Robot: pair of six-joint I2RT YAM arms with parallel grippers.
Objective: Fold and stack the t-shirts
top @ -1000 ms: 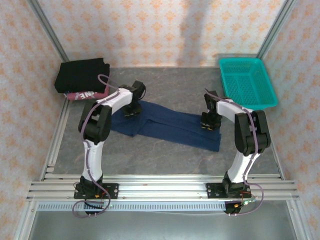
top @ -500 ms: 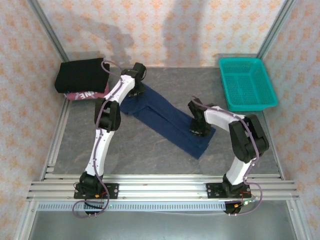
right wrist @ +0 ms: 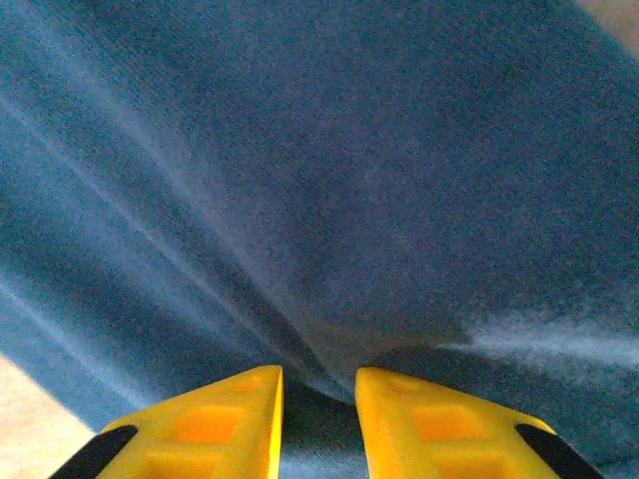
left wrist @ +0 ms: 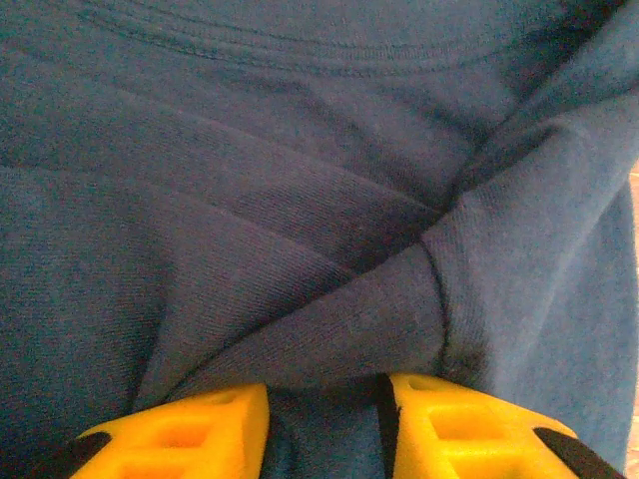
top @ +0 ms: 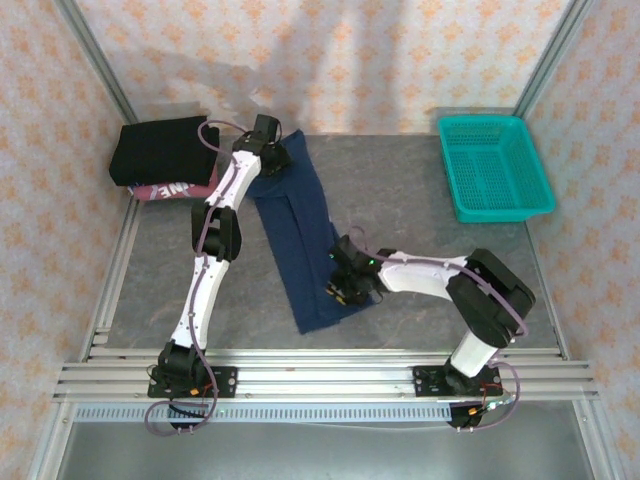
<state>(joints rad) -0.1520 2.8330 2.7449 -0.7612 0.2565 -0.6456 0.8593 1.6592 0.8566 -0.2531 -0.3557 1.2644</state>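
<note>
Both partly open: left pincer (left wrist: 324, 401) touches a bunched fold of navy t-shirt (top: 290, 225), right pincer (right wrist: 319, 384) its opposite end, cloth lying between.

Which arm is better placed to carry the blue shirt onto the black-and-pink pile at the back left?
Left, most likely. The left pincer is on the blue shirt at its far end, close beside the pile; the right pincer is at the near end, much farther away.

navy t-shirt (left wrist: 300, 190) bunched, left hand (left wrist: 324, 404) apparently resting on fold
</note>
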